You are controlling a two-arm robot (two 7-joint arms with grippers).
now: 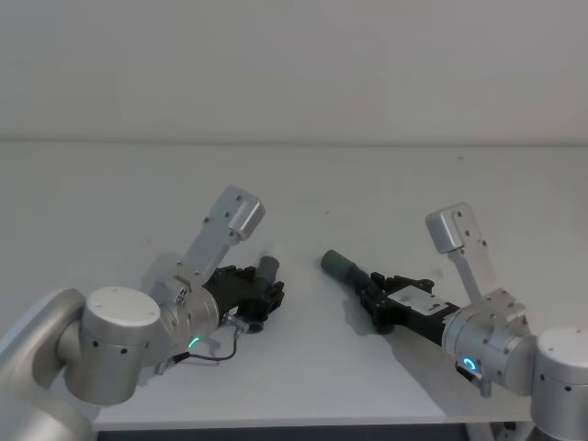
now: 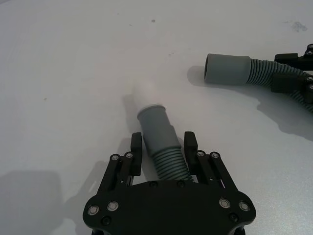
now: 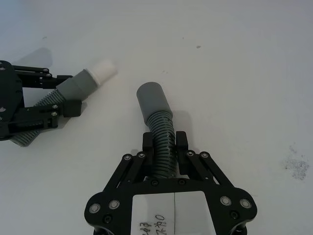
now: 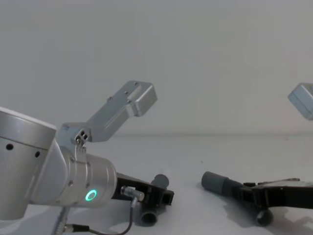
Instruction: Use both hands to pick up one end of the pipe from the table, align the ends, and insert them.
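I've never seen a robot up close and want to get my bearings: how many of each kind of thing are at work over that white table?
Grey pipe pieces: 2 (white-tipped piece, socket piece)
Black grippers: 2 (left gripper, right gripper)
Total: 4

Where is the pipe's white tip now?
In the right wrist view, the white tip sits on the robot's left, at the end of the grey piece in the left pincer, apart from the socket.

Silver-grey left arm w/ green LED ring + thin cable, right arm blue ring; black screw-studded jaws.
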